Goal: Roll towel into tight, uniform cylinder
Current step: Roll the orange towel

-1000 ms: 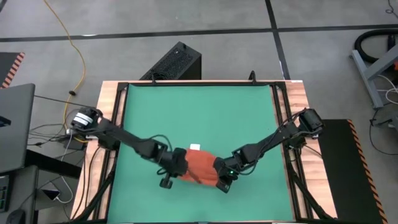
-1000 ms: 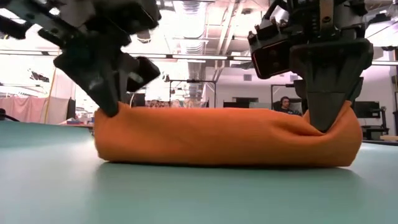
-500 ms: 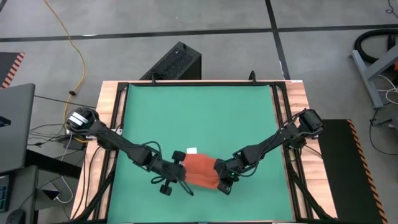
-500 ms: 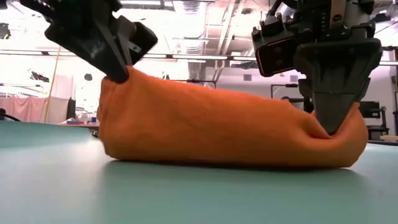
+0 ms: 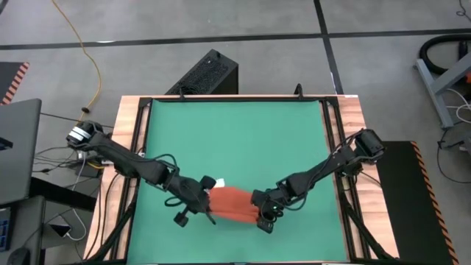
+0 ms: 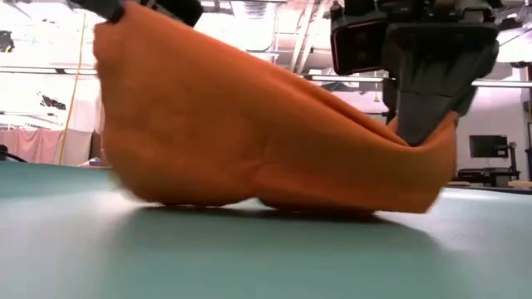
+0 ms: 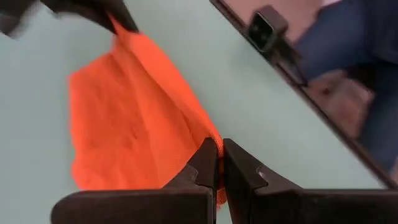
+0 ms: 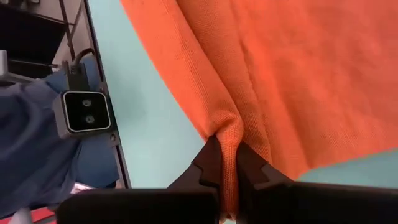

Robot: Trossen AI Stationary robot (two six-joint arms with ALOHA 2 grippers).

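Since a second ago the left claw has hoisted its end of the towel high, while the right claw stays low. Both are clamped on cloth, likely to turn it over near the mat's front edge.

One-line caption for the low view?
Both grippers, left and right, pinch the towel, lifting one end off the green mat.
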